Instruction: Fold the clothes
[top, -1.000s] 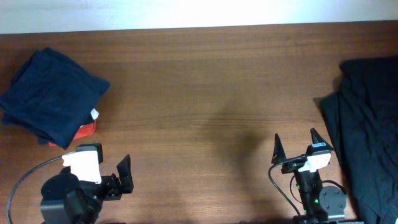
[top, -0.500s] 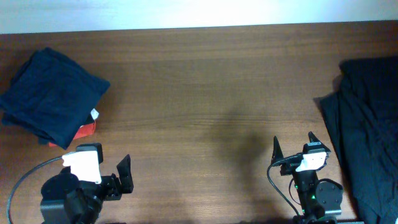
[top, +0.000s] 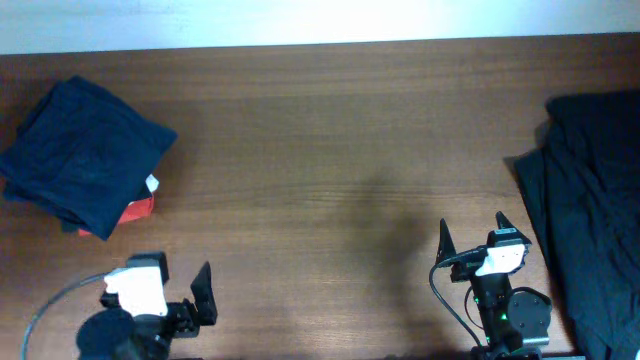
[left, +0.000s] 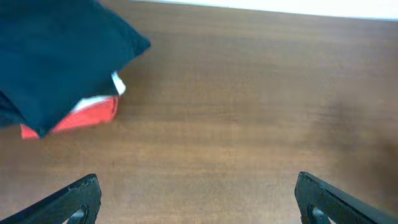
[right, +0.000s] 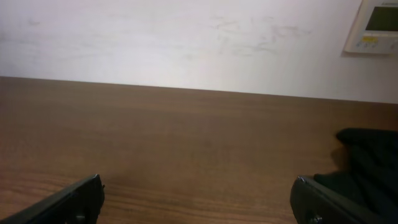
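Observation:
A folded dark navy garment (top: 85, 155) lies at the table's far left, on top of a red piece (top: 138, 209); it also shows in the left wrist view (left: 56, 59). A loose heap of dark navy clothes (top: 590, 200) lies at the right edge; a bit shows in the right wrist view (right: 370, 155). My left gripper (top: 170, 300) is open and empty near the front edge, below the folded pile. My right gripper (top: 472, 238) is open and empty near the front edge, left of the heap.
The wooden table (top: 330, 150) has a white wall behind its far edge. A wall control panel (right: 376, 25) shows in the right wrist view. A cable loops by the left arm's base (top: 50, 300).
My left gripper has drawn back toward the front edge. My right gripper has barely moved. The clothes have not moved.

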